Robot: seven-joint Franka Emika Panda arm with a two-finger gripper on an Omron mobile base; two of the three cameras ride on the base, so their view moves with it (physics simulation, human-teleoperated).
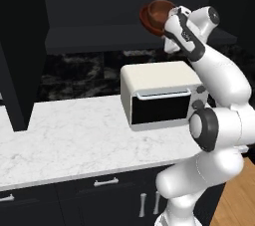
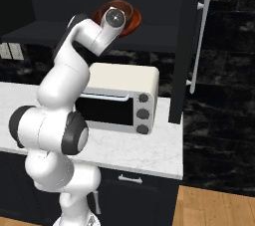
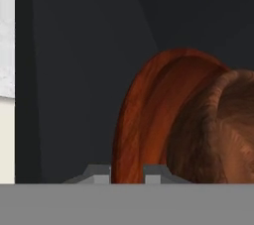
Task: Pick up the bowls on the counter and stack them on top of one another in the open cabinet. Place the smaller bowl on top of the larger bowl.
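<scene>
A kitchen – marble counter (image 1: pixel 74 135), toaster oven (image 1: pixel 159 95), dark cabinets (image 1: pixel 99 190)

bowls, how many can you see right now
2. The larger bowl sits tilted on edge up at the open cabinet, its rim between the gripper fingertips. The smaller bowl rests nested inside it.

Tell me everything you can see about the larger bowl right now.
The larger bowl is wide, shallow, reddish-brown with wood grain, almost plate-like. It is tipped steeply on edge, up at the open cabinet above the toaster oven. The smaller bowl nests inside it. The pincer straddles its rim.
</scene>
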